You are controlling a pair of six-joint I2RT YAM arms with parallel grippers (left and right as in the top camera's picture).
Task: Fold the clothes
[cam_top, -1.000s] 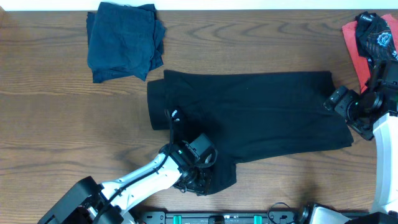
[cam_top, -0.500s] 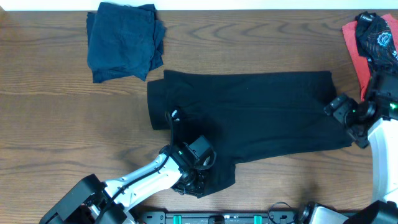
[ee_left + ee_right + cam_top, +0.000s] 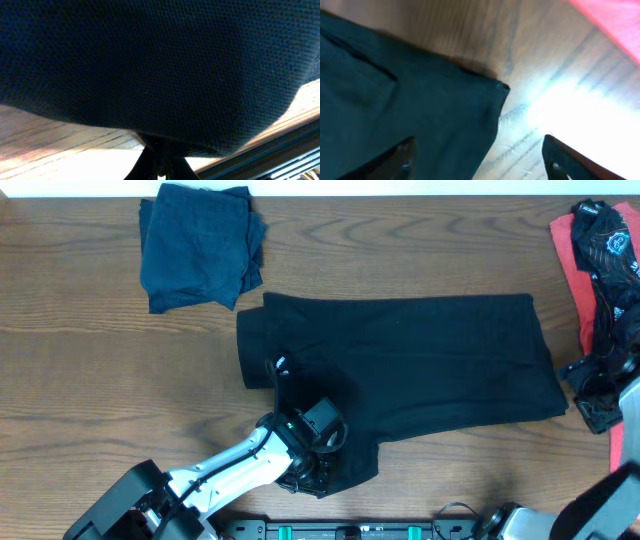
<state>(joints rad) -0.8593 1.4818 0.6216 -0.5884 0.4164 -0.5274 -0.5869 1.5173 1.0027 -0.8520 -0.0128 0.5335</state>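
- Your left fingers (image 3: 312, 472) sit at the near edge of the bench (image 3: 80, 380), pinched fully together on the near sleeve of the black T-shirt (image 3: 400, 365). A second ago they were only half closed; they have since clamped on the cloth and have not shifted place.
- In the left wrist view, dark knit fabric fills nearly the whole frame and gathers down to the closed tips (image 3: 159, 159), with wood grain showing below it.
- The black T-shirt lies spread flat across the middle of the bench, collar end towards your left and hem towards your right. Its outline has not changed over the last second.
- Your right fingers (image 3: 590, 395) have come down towards the hem corner from higher up over the last second. They now sit off the cloth, just beyond the shirt's right edge, near the bench's right end.
- The right wrist view shows those fingers spread wide with nothing between them, only the shirt's corner and bare wood beneath.
- Further back on your right, the coral-red and black clothes (image 3: 600, 250) lie heaped, unmoved.
- Farthest back on your left, the folded navy clothes (image 3: 200, 245) rest as before.
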